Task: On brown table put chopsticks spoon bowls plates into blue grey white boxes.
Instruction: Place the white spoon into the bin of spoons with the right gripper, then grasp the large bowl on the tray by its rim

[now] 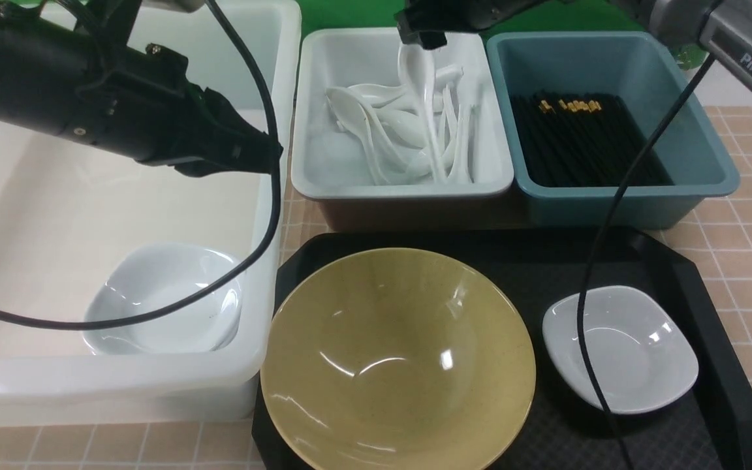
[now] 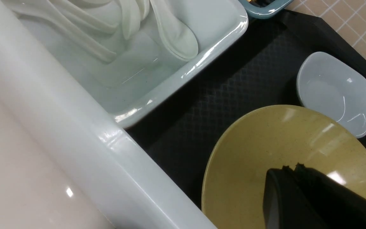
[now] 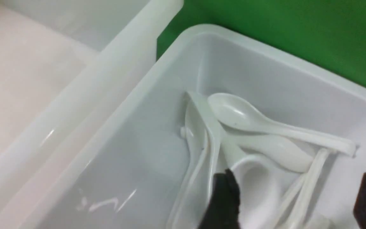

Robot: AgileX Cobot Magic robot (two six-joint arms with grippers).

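The right gripper has its jaws spread wide over the grey box. The spoon hangs upright directly beneath them, scoop up between the fingers and handle pointing down at the pile below. Nothing is pinched, though the wrist view is too blurred to say whether the scoop leans on one finger or is already free. If it clings there, a lift would carry it out of the box, or flick it sideways over the rim toward the blue box, where the chopsticks lie. If it is free, it lands handle-first on hard, glossy spoons, so it may bounce, chip, or end up propped against the wall. The right arm's cable hangs low, well below the jaws, across the plate on the tray. A sweep toward that plate could drag or snag it. The left gripper is clenched on nothing, just beside the white box's rim, with the bowl beneath its tips. That bowl looks slick and wide, so a thin rim pinch would likely slip or tilt it. The left cable also loops over the plate already in the box.
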